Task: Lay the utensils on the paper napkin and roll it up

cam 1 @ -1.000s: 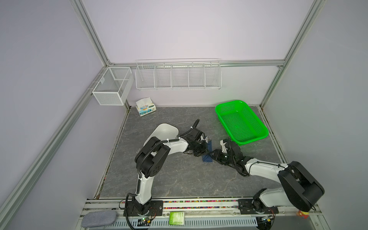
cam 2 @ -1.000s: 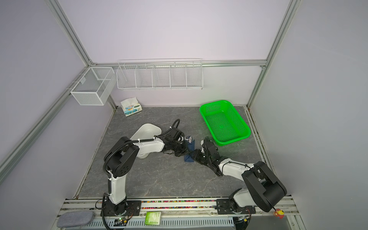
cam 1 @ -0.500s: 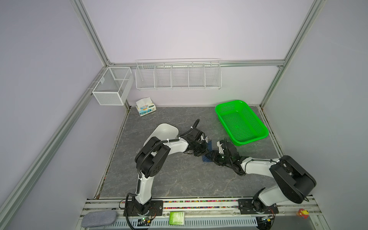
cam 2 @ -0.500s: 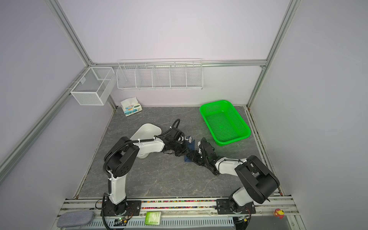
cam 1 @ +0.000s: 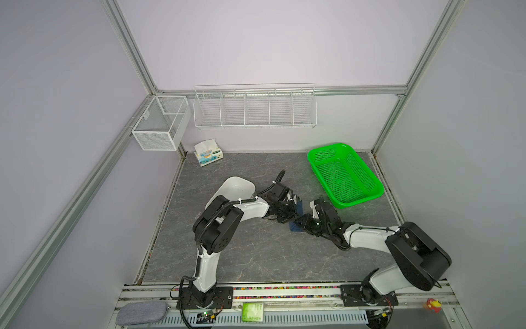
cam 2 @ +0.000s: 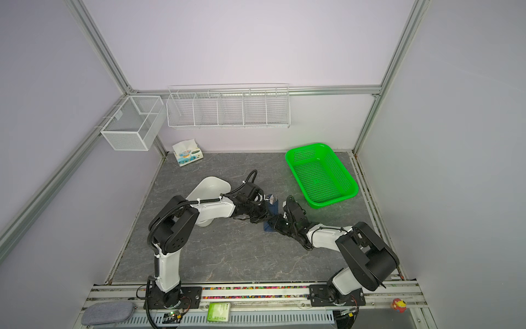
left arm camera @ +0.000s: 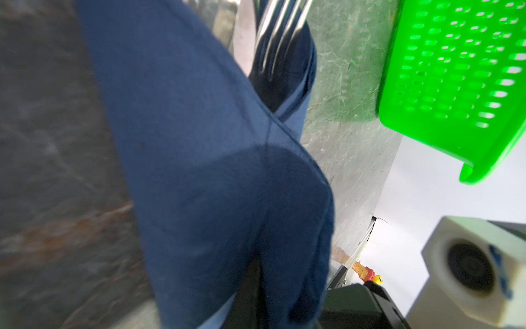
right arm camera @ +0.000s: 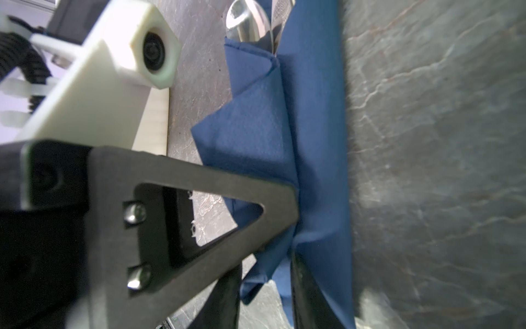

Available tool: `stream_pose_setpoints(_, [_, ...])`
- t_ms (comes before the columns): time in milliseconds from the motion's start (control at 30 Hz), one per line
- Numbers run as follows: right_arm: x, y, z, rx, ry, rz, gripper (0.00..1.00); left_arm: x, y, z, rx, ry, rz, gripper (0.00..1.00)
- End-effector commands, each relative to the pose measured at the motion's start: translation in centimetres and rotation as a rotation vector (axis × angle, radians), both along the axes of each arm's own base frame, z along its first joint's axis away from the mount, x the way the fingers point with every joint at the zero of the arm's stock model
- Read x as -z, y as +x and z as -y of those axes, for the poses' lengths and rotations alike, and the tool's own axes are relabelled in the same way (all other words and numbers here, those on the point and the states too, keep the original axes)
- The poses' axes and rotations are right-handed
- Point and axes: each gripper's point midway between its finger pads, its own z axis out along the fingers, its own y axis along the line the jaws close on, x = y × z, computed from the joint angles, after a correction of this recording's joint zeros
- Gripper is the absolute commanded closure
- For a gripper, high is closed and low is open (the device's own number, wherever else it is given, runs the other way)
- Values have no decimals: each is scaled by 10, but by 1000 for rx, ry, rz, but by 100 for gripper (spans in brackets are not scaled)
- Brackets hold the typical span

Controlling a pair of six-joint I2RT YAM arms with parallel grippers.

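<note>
Over the last second the right arm has pulled its elbow in slightly and held it there, and the right gripper (cam 1: pixel 302 225) has crept a little further onto the near end of the paper napkin (cam 1: pixel 295 228). The left gripper (cam 1: pixel 288 216) has stayed on the far part of the bundle. I read this as the right side taking a fresh hold on a loose flap so the roll can be tightened. The utensils are already inside, so placing looks done and rolling is partly done. The napkin lies mid-table between the two grippers, near the green basket (cam 1: pixel 355 203) but apart from it. The left fingers are nearly closed with paper caught around them, and in the left wrist view one shows as a dark shadow through the thin navy sheet (left arm camera: pixel 199 136). The right fingers (right arm camera: pixel 199 185) stand narrow with a fold of napkin between them, but I cannot tell whether they actually clamp it. The paper is matte and faintly embossed, creased into soft angular pleats (right arm camera: pixel 256 119) rather than a neat tube. Polished steel sticks out of its far end: the fork tines (left arm camera: pixel 280 31), a flat blade that is probably the knife (left arm camera: pixel 243 37), and the rounded spoon bowl (right arm camera: pixel 247 25). The tabletop (cam 1: pixel 256 250) is grey, veined like stone and smooth, so the bundle could slide.
</note>
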Motion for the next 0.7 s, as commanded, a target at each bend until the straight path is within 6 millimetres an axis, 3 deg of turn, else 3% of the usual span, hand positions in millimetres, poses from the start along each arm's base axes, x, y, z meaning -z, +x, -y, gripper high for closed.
stream_pose_setpoints(0, [-4,9,2,51,1,10,71,-3,-8,11,35,-31,-16,86])
stream_pose_setpoints(200, [-2,7,5,62,0,8,79,-13,-9,13,60,-55,10,84])
stream_pose_setpoints(467, [4,1,18,107,-27,-11,87,-47,-7,13,123,-84,128,68])
stream_pose_setpoints(667, [8,-3,23,128,-30,-21,87,-62,-1,-10,130,27,247,59])
